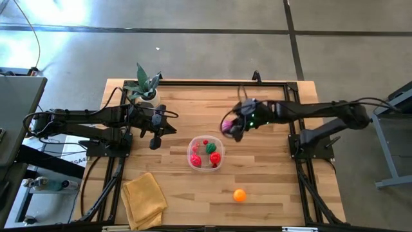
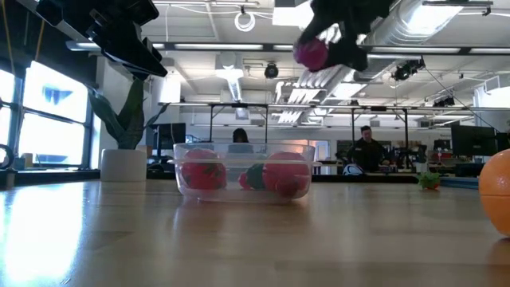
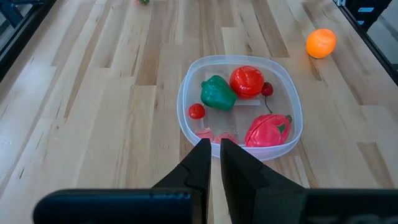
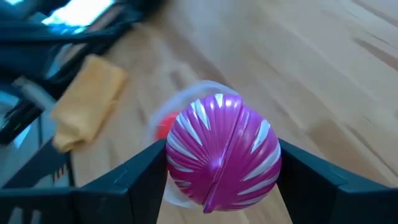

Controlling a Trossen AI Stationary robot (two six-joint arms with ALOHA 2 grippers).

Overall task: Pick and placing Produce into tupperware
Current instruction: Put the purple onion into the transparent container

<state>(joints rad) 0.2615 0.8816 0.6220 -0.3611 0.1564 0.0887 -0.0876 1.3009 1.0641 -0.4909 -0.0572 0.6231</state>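
The tupperware (image 1: 206, 154), a square clear tub with rounded corners, stands mid-table on its base and holds red and green produce (image 3: 239, 90). An orange piece (image 1: 239, 194) lies on the table nearer the front edge. My right gripper (image 1: 235, 125) hangs above the table, up and to the far right of the tub, shut on a magenta piece with white stripes (image 4: 221, 152). That piece also shows high in the low view (image 2: 312, 53). My left gripper (image 3: 214, 155) is shut and empty, hovering left of the tub (image 1: 154, 140). My right gripper pinches the round magenta piece between its two fingers (image 4: 146, 177), one on each of its opposite sides (image 4: 177, 155). The fingers slant downward, coming from the table's right side. The piece is lifted well clear of the table.
A potted plant (image 1: 143, 87) stands at the far left of the table. A folded yellow cloth (image 1: 144, 200) lies at the near left. A dark frame (image 1: 283, 84) runs along the table's edges. People sit in the room beyond the table (image 2: 368, 147).
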